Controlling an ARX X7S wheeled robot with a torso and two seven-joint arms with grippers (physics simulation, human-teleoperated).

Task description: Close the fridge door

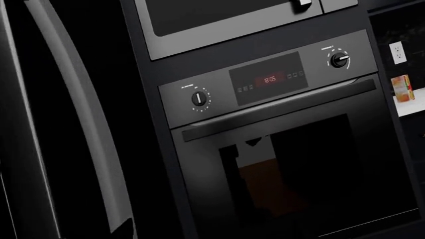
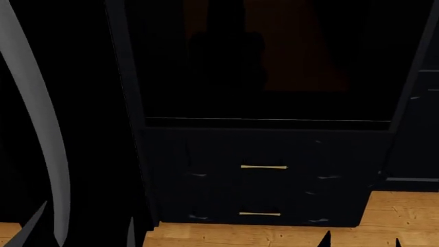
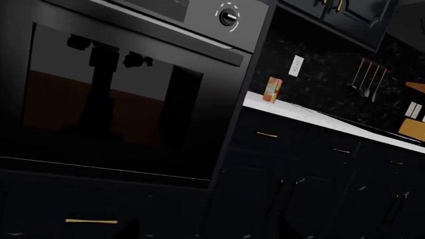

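The fridge door (image 2: 89, 128) fills the left of the head view, glossy black outer face toward me, with its long curved silver-grey handle (image 2: 41, 113) running down it. My left gripper (image 2: 82, 234) is open at the bottom edge. Its fingertips (image 2: 31, 229) stand either side of the handle's lower end in that view; contact cannot be made out. The left wrist view shows the same fridge door (image 1: 73, 169) and handle (image 1: 79, 94), with one dark fingertip (image 1: 123, 231) over the handle's lower end. My right gripper (image 2: 362, 241) is open and empty, low in front of the cabinet; its dark tips also show in the right wrist view (image 3: 206, 231).
Right of the fridge stands a black glass-fronted oven door (image 2: 260, 62) with a red clock (image 1: 269, 79). Below it are drawers with gold handles (image 2: 263, 166), and the floor (image 2: 274, 234) is wood. Further right, a white counter (image 3: 319, 119) carries an orange box (image 3: 272, 89).
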